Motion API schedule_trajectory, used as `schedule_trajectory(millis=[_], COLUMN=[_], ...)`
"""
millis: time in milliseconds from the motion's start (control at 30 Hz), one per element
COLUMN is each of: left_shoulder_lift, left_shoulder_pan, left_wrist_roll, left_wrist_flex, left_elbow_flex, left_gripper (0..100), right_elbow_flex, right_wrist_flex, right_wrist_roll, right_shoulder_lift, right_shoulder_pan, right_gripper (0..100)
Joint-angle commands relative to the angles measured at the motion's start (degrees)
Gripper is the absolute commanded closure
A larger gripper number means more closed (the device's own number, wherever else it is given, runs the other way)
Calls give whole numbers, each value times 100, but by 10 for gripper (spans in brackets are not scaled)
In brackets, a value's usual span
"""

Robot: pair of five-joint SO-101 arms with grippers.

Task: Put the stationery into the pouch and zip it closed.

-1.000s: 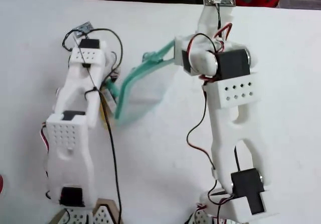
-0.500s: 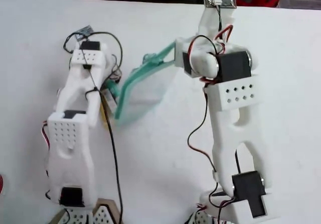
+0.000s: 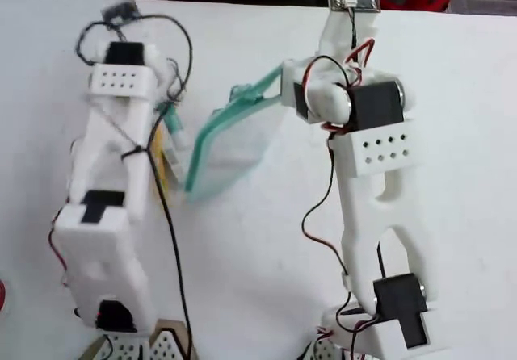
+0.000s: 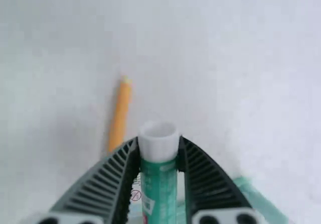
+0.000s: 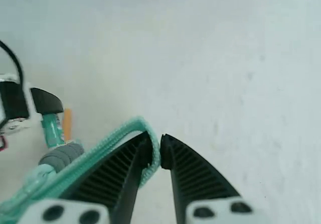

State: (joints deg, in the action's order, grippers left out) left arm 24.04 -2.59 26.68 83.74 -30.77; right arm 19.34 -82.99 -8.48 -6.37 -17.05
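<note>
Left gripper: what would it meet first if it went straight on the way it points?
Probably only bare table; the orange pen lies just beside that line, though depth is unclear.

Pouch point(image 3: 233, 146) between the two arms, on the worktop point(image 3: 460, 94)

The right pincer point(image 5: 156, 142) grips the pouch's rim at its far corner, nearest the right arm. The left pincer point(image 4: 158, 142) sits just left of the pouch with a glue stick point(image 4: 158, 176) clamped between its jaws. A pencil point(image 4: 119, 114) lies flat on the worktop beside that pincer, between the left arm and the pouch's near edge.
</note>
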Motion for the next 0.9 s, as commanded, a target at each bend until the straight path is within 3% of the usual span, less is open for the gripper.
schedule_trajectory(millis=[0, 167, 433, 700, 867], left_shoulder_lift=[-1763, -3512, -5103, -5174, -4444], left_shoulder_pan=[66, 154, 1059, 2440, 2756], left_wrist_roll=[-536, -1152, -1187, -1169, -1143], left_wrist_flex=[-9, -246, -440, -624, -633], left_elbow_flex=[-176, -114, -114, -105, -114], left_gripper=[973, 973, 973, 974, 976], right_elbow_flex=[-62, -70, -545, -563, -844], right_wrist_flex=[-4, -13, 268, 224, 268], right_wrist_roll=[70, 26, 26, 44, 62], right_shoulder_lift=[57, 57, 4, -462, -910], right_shoulder_pan=[-13, -48, -822, -734, -734], right_gripper=[981, 981, 981, 981, 981])
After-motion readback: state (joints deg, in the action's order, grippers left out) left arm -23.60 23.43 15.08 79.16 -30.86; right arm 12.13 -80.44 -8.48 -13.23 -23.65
